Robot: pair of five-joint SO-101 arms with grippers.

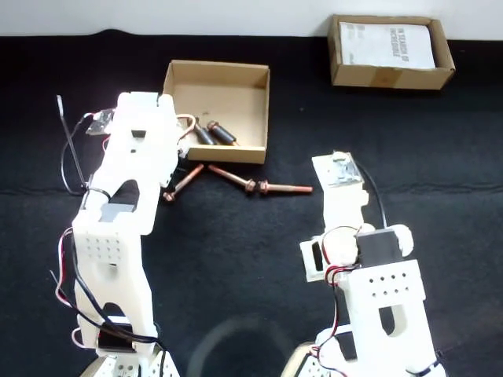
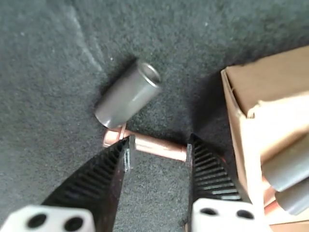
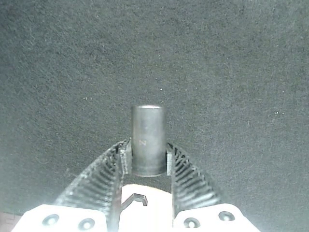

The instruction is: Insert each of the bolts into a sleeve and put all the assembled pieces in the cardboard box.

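My left gripper (image 2: 158, 147) is open and low over the black mat beside the cardboard box (image 1: 216, 82). A copper bolt (image 2: 157, 147) lies crosswise between its fingertips. A loose grey sleeve (image 2: 128, 94) rests just past the bolt's head. My right gripper (image 3: 147, 157) is shut on a dark sleeve (image 3: 147, 137), which points away from the wrist above bare mat. In the high view that gripper (image 1: 342, 169) sits right of the three bolts (image 1: 236, 181) lying in front of the box. Assembled pieces (image 1: 212, 132) lie in the box's near corner.
A second cardboard box (image 1: 391, 75) holding a printed sheet stands at the back right. The box wall (image 2: 251, 125) is close beside my left gripper. Black mat stretches between the two arms.
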